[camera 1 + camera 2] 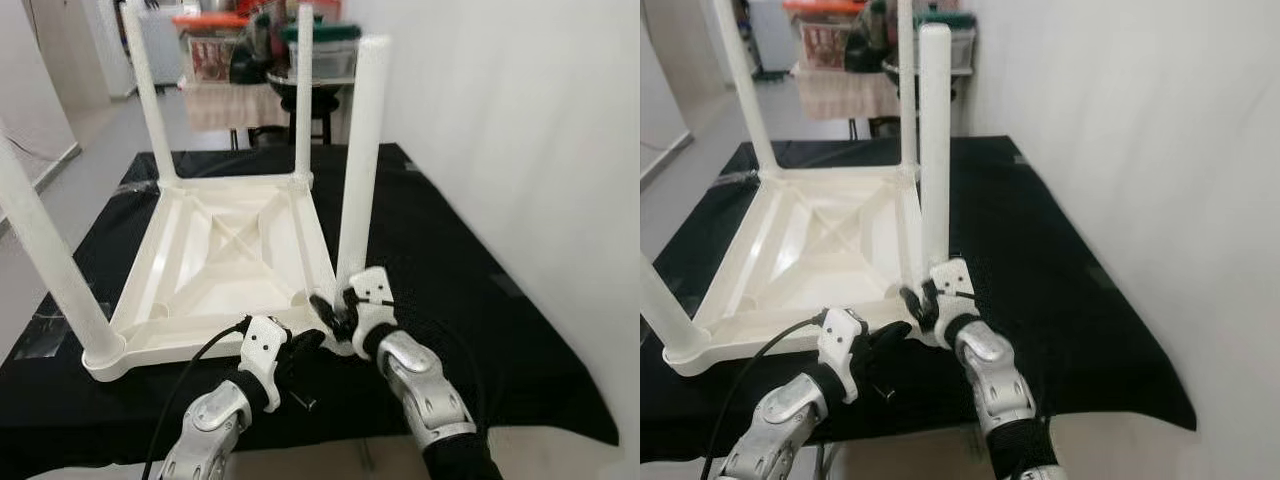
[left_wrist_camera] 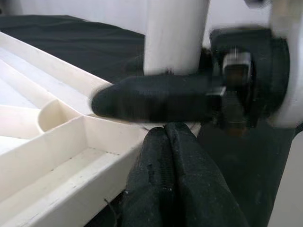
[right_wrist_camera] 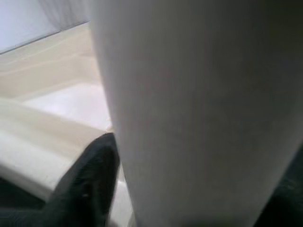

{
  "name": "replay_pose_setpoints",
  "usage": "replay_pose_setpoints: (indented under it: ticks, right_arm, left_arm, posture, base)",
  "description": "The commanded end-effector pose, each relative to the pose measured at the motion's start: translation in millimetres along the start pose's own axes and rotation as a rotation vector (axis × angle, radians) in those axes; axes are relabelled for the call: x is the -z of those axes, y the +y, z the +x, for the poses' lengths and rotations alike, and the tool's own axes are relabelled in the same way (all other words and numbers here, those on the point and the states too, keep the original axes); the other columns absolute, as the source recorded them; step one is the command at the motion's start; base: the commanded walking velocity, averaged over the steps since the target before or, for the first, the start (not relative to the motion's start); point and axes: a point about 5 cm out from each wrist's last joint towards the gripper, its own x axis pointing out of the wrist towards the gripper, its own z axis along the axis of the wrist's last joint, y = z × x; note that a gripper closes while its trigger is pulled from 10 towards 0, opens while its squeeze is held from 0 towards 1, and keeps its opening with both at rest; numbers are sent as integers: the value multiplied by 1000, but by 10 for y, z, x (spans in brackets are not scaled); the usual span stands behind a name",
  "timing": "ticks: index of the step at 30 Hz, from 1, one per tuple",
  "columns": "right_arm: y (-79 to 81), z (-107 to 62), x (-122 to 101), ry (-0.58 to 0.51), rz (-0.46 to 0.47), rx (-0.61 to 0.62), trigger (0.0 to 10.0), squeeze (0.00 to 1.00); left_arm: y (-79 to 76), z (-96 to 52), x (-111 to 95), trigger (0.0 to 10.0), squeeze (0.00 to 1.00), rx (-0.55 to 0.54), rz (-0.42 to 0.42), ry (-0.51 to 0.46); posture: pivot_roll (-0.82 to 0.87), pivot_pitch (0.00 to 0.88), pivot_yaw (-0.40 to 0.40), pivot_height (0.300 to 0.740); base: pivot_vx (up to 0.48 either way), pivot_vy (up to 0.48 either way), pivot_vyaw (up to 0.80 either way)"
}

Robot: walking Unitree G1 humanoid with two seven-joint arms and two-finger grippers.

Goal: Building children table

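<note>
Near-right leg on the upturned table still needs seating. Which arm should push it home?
Right, probably. The right gripper is already closed around the base of that leg, at its corner socket. The left gripper is shut, resting beside the tabletop rim, better placed to brace it.

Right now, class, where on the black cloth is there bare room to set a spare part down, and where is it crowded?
Bare black cloth lies between the upturned white table and the wall, and along the far edge behind it. It is crowded at the near corner, where the right gripper holds the leg and the left gripper sits beside it.
</note>
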Motion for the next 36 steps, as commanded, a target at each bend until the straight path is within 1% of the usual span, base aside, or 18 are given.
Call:
replay_pose_setpoints:
  ticks: [1, 2, 3, 4, 5, 6, 7, 9, 10, 12, 16, 17, 18, 25, 30, 34, 35, 36]
  right_arm:
    - [35, 61, -200, -72, -20, -85, 10000, 1000]
    - [11, 57, -275, -97, -44, -144, 10000, 1000]
    - [-65, 57, -355, -93, -109, -243, 10000, 137]
    - [-125, 45, -399, -70, -184, -319, 10000, 0]
    - [-125, 45, -399, -70, -184, -319, 10000, 0]
    - [-179, 29, -419, -38, -229, -379, 10000, 0]
    - [-179, 29, -419, -38, -229, -379, 10000, 0]
    - [-324, -1, -503, 10, -241, -486, 10000, 0]
    - [-324, -1, -503, 10, -241, -486, 10000, 0]
    - [-445, -3, -584, 42, -237, -514, 10000, 0]
    - [-514, 10, -610, 60, -214, -498, 10000, 0]
    - [-531, 10, -613, 60, -193, -497, 3686, 0]
    - [-546, 6, -609, 58, -175, -496, 0, 0]
    - [-577, -26, -566, 34, -131, -501, 0, 0]
    - [-698, -169, -413, -22, -82, -446, 0, 0]
    - [-710, -184, -399, -27, -78, -436, 0, 0]
    - [-654, -139, -190, 35, -66, -253, 0, 0]
    - [-654, -139, -190, 35, -66, -253, 0, 0]
  left_arm:
    - [2, 9, 12, 10000, 0, -1, -16, 5]
    - [2, 11, 11, 10000, 0, -1, -17, 5]
    - [2, 16, 12, 10000, 0, -1, -18, 4]
    - [2, 19, 13, 10000, 0, 0, -19, 4]
    - [2, 19, 13, 10000, 0, 0, -19, 4]
    - [2, 25, 15, 10000, 0, 1, -20, 5]
    - [2, 25, 15, 10000, 0, 1, -20, 5]
    - [-1, 32, 19, 10000, 0, 2, -17, 6]
    - [-1, 32, 19, 10000, 0, 2, -17, 6]
    - [-2, 35, 21, 10000, 0, 1, -15, 6]
    - [2, 34, 24, 10000, 0, -2, -13, 6]
    - [5, 34, 24, 10000, 0, -4, -13, 6]
    - [8, 33, 25, 10000, 0, -5, -13, 7]
    - [12, 30, 24, 10000, 0, -3, -12, 8]
    - [1, 27, 20, 10000, 0, -3, -18, 5]
    - [0, 26, 20, 10000, 0, -4, -19, 4]
    - [0, 15, 18, 10000, 0, -5, -21, 2]
    - [0, 15, 18, 10000, 0, -5, -21, 2]
  posture:
    - [-12, 0, -26, 740]
    - [-12, 0, -26, 740]
    - [-14, 0, -28, 740]
    - [-14, 0, -28, 740]
    - [-14, 0, -28, 740]
    - [-6, 0, -30, 740]
    - [-6, 0, -30, 740]
    - [5, 0, -39, 740]
    - [5, 0, -39, 740]
    - [5, 0, -39, 740]
    - [14, 0, -47, 740]
    - [15, 0, -47, 740]
    - [19, 0, -44, 740]
    - [20, 0, -40, 740]
    - [17, 0, -41, 740]
    - [17, 0, -41, 740]
    - [6, 0, -62, 740]
    - [6, 0, -62, 740]
  base:
    - [0, 0, 0]
    - [0, 0, 0]
    - [0, 0, 0]
    - [0, 0, 0]
    - [0, 0, 0]
    - [0, 0, 0]
    - [0, 0, 0]
    - [0, 0, 0]
    - [0, 0, 0]
    - [0, 0, 0]
    - [0, 0, 0]
    - [0, 0, 0]
    - [0, 0, 0]
    - [0, 0, 0]
    - [0, 0, 0]
    - [0, 0, 0]
    - [0, 0, 0]
    - [0, 0, 0]
